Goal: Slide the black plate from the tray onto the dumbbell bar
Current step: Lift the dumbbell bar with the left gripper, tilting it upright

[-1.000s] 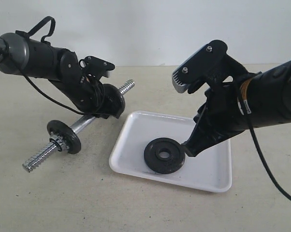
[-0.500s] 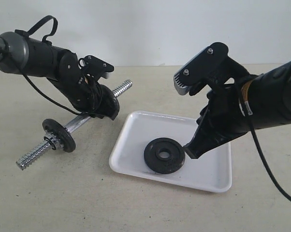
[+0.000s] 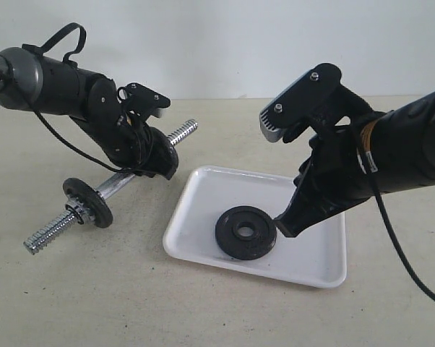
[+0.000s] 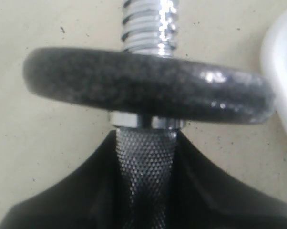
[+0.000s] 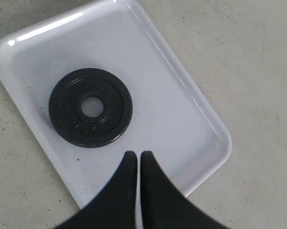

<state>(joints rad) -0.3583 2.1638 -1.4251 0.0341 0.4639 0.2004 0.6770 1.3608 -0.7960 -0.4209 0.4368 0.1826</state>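
- Black plate [image 3: 246, 232] lies flat in the white tray [image 3: 313, 253], near the tray's middle, centre hole facing up. Nothing is holding it.
- Right pincer [image 3: 283, 226] is clenched, fingers pressed together and empty. Its tip hangs well above the tray. It does not touch the plate.
- My right wrist view agrees: plate [image 5: 90, 107] flat on the tray [image 5: 174, 107], pincer tips [image 5: 136, 156] meeting above the tray.
- Left pincer [image 3: 158, 160] is grasping the bar [image 3: 121, 186] on its knurled middle [image 4: 146, 164].
- The bar lies about level beside the tray, resting on its two discs.
- A fitted disc [image 3: 87, 202] sits toward one end; another disc [image 4: 148, 86] sits just beyond the left fingers [image 4: 62, 202].
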